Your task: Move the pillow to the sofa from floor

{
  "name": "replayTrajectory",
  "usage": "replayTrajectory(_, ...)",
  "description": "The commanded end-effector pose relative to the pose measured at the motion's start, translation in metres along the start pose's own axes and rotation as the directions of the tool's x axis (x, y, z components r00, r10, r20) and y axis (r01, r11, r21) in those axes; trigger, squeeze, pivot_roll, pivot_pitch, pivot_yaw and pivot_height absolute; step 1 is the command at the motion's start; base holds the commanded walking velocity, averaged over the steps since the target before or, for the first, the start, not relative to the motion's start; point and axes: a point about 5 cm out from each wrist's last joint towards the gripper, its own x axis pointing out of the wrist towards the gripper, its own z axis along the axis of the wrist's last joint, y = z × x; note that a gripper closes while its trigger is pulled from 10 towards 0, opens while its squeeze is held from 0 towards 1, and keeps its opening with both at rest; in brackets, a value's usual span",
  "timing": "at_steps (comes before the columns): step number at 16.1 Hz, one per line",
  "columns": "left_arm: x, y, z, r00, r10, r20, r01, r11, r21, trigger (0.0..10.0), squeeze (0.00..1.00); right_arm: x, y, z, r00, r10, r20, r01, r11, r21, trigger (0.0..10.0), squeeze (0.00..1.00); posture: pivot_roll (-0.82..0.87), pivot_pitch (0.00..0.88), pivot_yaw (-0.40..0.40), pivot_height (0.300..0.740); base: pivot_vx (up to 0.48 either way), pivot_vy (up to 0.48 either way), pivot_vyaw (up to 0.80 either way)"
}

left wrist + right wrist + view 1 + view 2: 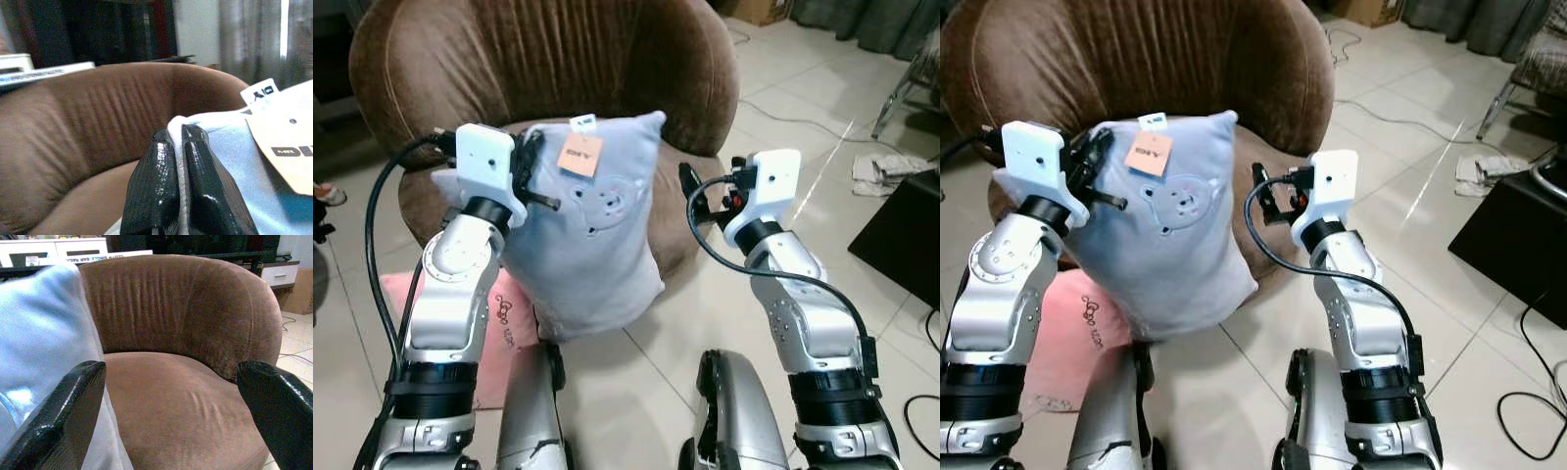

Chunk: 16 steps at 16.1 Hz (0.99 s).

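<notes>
Already aloft, the pillow hangs lengthwise from the left gripper pinching its upper corner, sofa seat just ahead, right gripper spread wide alongside.

Bare sofa seat beside pillow

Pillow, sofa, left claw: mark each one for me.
pillow [592,245], left eye view, middle of its light blue face
sofa [538,59], left eye view, brown backrest above the pillow
left claw [178,142], left wrist view, between the fingertips pinching the pillow's edge
</notes>
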Motion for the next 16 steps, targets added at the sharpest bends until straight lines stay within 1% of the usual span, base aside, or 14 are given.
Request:
replayTrajectory(1,0.001,0.001,0.019,0.997,0.036,0.071,-0.037,0.999,0.014,10.0,0.00,0.004,0.001,0.008,0.999,0.000,0.032,0.001,1.000,-0.013,10.0,0.00,0.12,0.000,-0.007,0.546,0.000,0.000,0.00)
replayTrajectory(3,-0.004,0.001,0.016,0.998,0.004,0.056,-0.001,0.999,-0.037,10.0,0.00,0.007,0.000,0.008,1.000,-0.018,0.019,0.018,1.000,-0.019,10.0,0.00,0.12,0.000,-0.005,0.566,0.000,0.000,0.00)
replayTrajectory(4,-0.007,0.000,0.011,0.999,-0.004,0.038,0.005,1.000,-0.023,10.0,0.00,0.007,-0.004,0.003,0.999,-0.038,-0.002,0.038,0.999,-0.034,10.0,0.00,0.12,0.000,-0.002,0.576,0.000,0.000,0.00)
replayTrajectory(5,-0.010,-0.001,0.002,1.000,-0.002,-0.016,0.002,1.000,-0.007,10.0,0.00,0.005,-0.008,-0.003,0.997,-0.069,-0.037,0.067,0.997,-0.046,10.0,0.00,0.11,0.000,0.005,0.586,0.000,0.000,0.00)
replayTrajectory(7,-0.016,-0.006,-0.012,0.996,-0.033,-0.082,0.036,0.999,0.040,10.0,0.00,0.003,-0.012,-0.010,0.993,-0.096,-0.071,0.093,0.994,-0.056,10.0,0.00,0.11,0.000,0.009,0.606,0.000,0.000,0.00)
replayTrajectory(8,-0.017,-0.008,-0.015,0.994,-0.044,-0.096,0.048,0.998,0.038,10.0,0.00,0.002,-0.013,-0.011,0.992,-0.099,-0.074,0.095,0.994,-0.056,10.0,0.00,0.10,0.000,0.011,0.611,0.000,0.000,0.00)
replayTrajectory(9,-0.020,-0.010,-0.020,0.992,-0.046,-0.120,0.050,0.998,0.026,10.0,0.00,0.002,-0.013,-0.012,0.992,-0.098,-0.078,0.094,0.994,-0.054,10.0,0.00,0.11,0.000,0.011,0.626,0.000,0.000,0.00)
replayTrajectory(13,-0.022,-0.012,-0.019,0.992,-0.051,-0.113,0.054,0.998,0.021,10.0,0.00,0.004,-0.010,-0.017,0.991,-0.100,-0.094,0.097,0.995,-0.037,10.0,0.00,0.12,0.000,0.001,0.666,0.000,0.000,0.00)
replayTrajectory(14,-0.021,-0.013,-0.016,0.993,-0.061,-0.098,0.065,0.997,0.038,10.0,0.00,0.005,-0.010,-0.015,0.991,-0.096,-0.089,0.093,0.995,-0.037,10.0,0.00,0.12,0.000,0.000,0.676,0.000,0.000,0.00)
replayTrajectory(16,-0.017,-0.013,-0.006,0.997,-0.060,-0.057,0.062,0.997,0.047,10.0,0.00,0.007,-0.009,-0.010,0.993,-0.091,-0.073,0.089,0.995,-0.036,10.0,0.00,0.12,0.000,-0.001,0.691,0.000,0.000,0.00)
